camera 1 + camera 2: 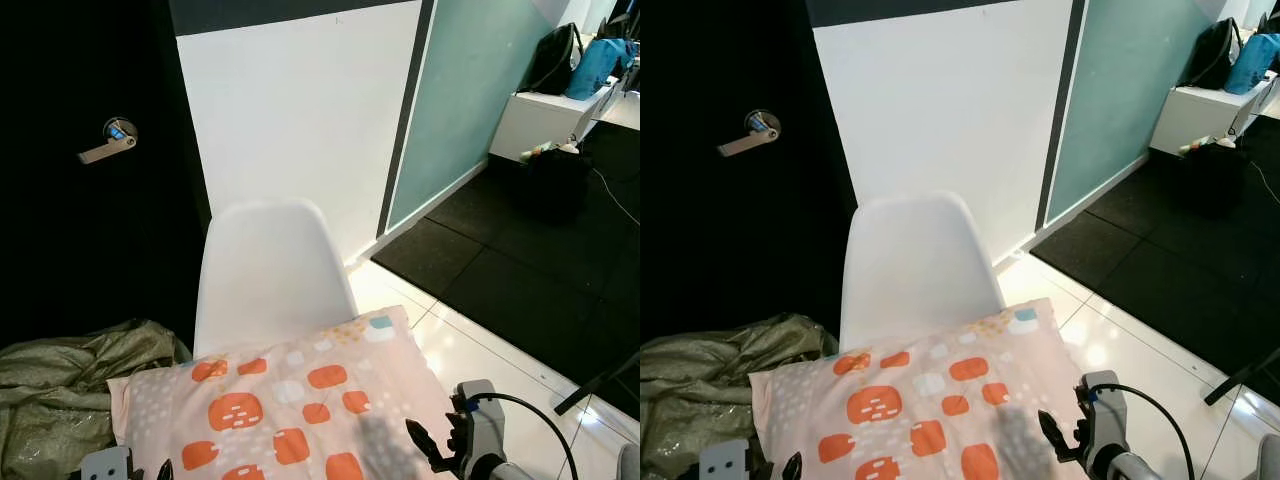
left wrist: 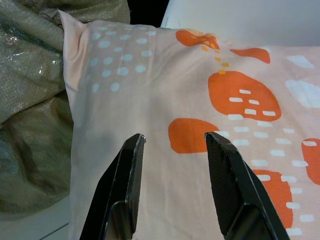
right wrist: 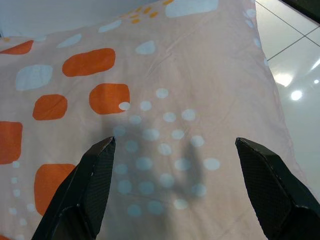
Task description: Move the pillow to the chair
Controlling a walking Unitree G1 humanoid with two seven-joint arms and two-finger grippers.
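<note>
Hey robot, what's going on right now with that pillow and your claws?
Left gripper open, right gripper open, both over the pillow. Pillow lies on the white chair. Crumpled green cloth beside it; nothing blocking.

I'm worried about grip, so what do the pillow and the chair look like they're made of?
The pillow looks like soft matte woven fabric, likely cotton: it shows faint creases and a printed orange and white pattern. The chair looks like smooth moulded white plastic: one seamless curved shell with a slight sheen.
</note>
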